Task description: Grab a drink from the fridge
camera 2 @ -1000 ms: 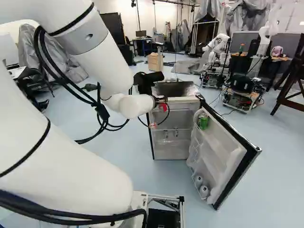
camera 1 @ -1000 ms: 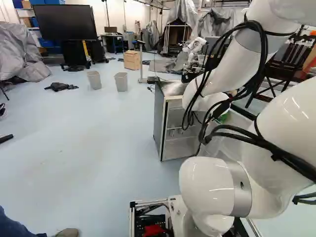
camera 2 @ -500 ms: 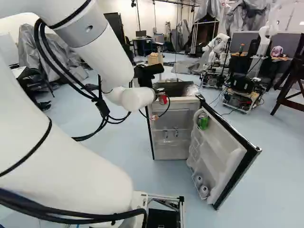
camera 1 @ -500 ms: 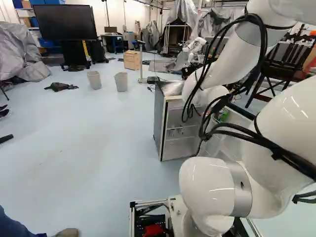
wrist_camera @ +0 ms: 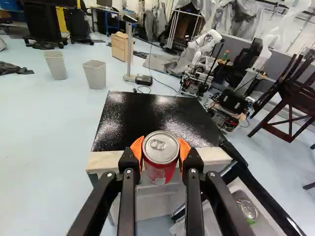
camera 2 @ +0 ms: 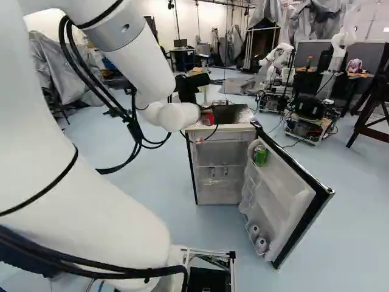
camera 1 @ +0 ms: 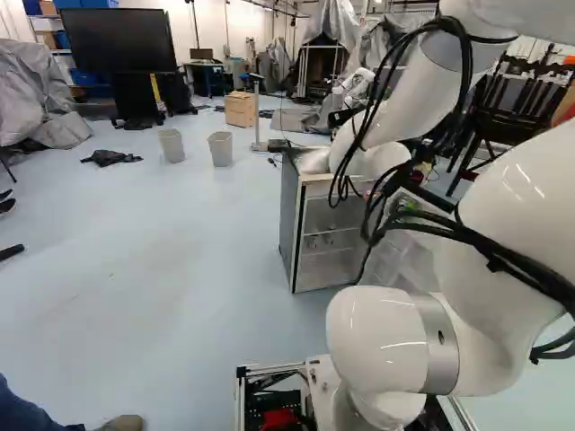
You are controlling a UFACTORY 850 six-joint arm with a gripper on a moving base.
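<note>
In the right base view my gripper point(camera 2: 205, 115) is up at the near top edge of the small fridge point(camera 2: 219, 164), whose door stands open. The wrist view shows the gripper point(wrist_camera: 161, 150) shut on a red can point(wrist_camera: 161, 155), an orange pad on each side of it. The silver lid faces the wrist camera. Beyond the can lies the fridge's black top point(wrist_camera: 147, 115). A green can point(camera 2: 261, 156) stands in an upper door shelf. My arm hides the gripper in the left base view.
The open door point(camera 2: 289, 194) juts toward the base, right of my arm, with pale cans point(camera 2: 258, 238) low in it. Two grey bins point(camera 1: 220, 148) stand on the floor to the left. Another robot point(camera 2: 278, 61) is behind the fridge, and a dark wooden chair point(wrist_camera: 295, 98) stands right of it.
The gripper has risen with the red can, from in front of the fridge's upper opening to about its top edge. Neither the base nor the fridge has moved.
</note>
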